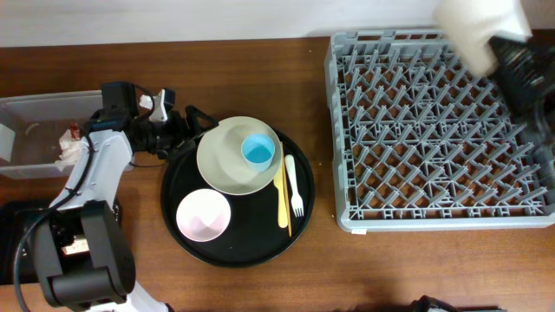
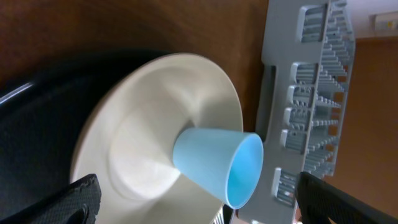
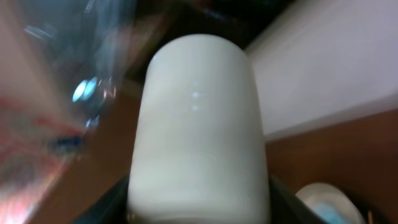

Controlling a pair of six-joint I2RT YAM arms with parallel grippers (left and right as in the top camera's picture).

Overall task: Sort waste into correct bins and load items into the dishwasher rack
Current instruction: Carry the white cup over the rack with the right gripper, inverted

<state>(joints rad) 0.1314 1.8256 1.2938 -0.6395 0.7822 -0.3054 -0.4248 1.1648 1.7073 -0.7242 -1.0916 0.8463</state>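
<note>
The step in hand looks like loading the dishwasher rack (image 1: 434, 130). The right gripper (image 1: 496, 45) is clamped around the small cream cup (image 1: 473, 26) and holds it above the rack's upper right corner, at the top right of the overhead frame. The next move probably calls for lowering the cup between the pegs and letting go without it toppling. The left gripper (image 1: 192, 128), its fingers (image 2: 74, 202) spread apart and empty, sits at the left rim of the pale cream plate (image 1: 221, 165), perhaps lining up a grasp. The small blue cup (image 1: 258, 150) stands on that plate and would need to come off first. The plate, the pinkish-white bowl (image 1: 204, 215), the white fork (image 1: 294, 186) and the yellow utensil (image 1: 282, 195) all lie on the round black tray (image 1: 251, 250) at centre. The clear tub (image 1: 26, 100) at the upper left holds white and red scraps. The table (image 1: 260, 61) is dark brown wood, with a pale wall along the top edge.
</note>
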